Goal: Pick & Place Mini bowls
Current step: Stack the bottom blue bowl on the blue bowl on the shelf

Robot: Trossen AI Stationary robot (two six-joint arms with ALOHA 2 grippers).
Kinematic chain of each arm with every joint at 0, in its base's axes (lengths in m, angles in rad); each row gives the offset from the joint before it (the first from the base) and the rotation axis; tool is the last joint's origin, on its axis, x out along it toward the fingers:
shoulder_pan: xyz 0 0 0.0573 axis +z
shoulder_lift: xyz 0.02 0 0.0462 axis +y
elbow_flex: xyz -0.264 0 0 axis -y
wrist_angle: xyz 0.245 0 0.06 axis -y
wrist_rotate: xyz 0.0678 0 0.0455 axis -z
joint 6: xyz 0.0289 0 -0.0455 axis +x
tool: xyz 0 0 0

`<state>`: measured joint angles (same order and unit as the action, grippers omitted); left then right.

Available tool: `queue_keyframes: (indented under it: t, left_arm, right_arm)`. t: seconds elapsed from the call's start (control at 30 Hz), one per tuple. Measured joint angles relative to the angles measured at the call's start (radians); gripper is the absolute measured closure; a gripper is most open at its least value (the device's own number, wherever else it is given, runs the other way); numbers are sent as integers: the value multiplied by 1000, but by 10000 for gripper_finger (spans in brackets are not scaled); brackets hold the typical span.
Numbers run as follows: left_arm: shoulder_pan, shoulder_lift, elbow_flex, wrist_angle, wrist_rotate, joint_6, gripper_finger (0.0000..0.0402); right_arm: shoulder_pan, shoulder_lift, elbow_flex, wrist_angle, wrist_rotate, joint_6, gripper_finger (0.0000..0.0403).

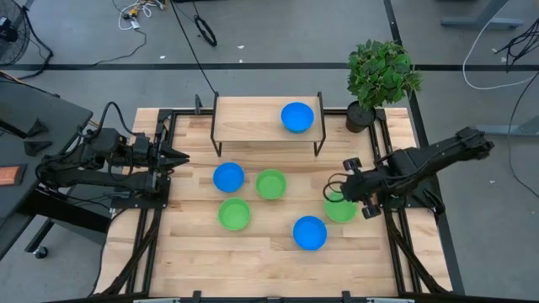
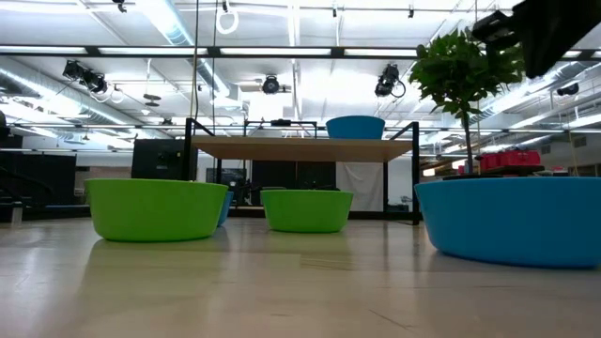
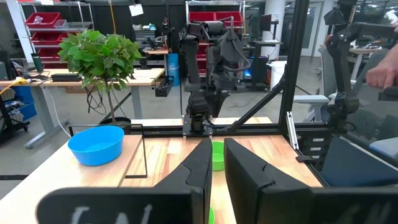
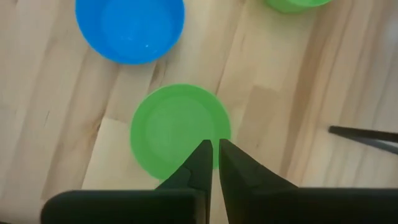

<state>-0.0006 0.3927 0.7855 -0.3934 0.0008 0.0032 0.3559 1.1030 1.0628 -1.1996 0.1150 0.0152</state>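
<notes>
**Right gripper poised over a green bowl**

Wooden counter [image 1: 261, 252] is seen from above, with a small raised shelf [image 1: 244, 118] at its far edge and a plant [image 1: 383, 74] beside it. One blue bowl [image 1: 296, 116] is already on the shelf; five bowls lie on the counter. The right gripper [image 4: 213, 152] is held well above the rim of a green bowl [image 4: 177, 130] near the right edge, which lies directly below and slightly ahead of it. Its fingers are nearly closed, a narrow gap between them, and nothing is held. The bowl being round, no grasp axis is favoured. The right arm is judged much the nearer. The left gripper [image 1: 178, 156] waits by the left edge, likewise nearly closed and empty, well apart from the bowls.
</notes>
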Motion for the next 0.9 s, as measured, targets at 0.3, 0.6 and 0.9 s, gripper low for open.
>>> queue_keyframes:
  t: [0.3, 0.6, 0.9]
  left_arm:
    - [0, 0, 0, 0, 0, 0, 353]
    - [0, 0, 0, 0, 0, 0, 353]
    - [0, 0, 0, 0, 0, 0, 353]
  right_arm:
    - [16, -30, -49, -1, 0, 124, 373]
    - [15, -65, -122, 0, 0, 244, 373]
    - [14, -85, -175, 1, 1, 347, 373]
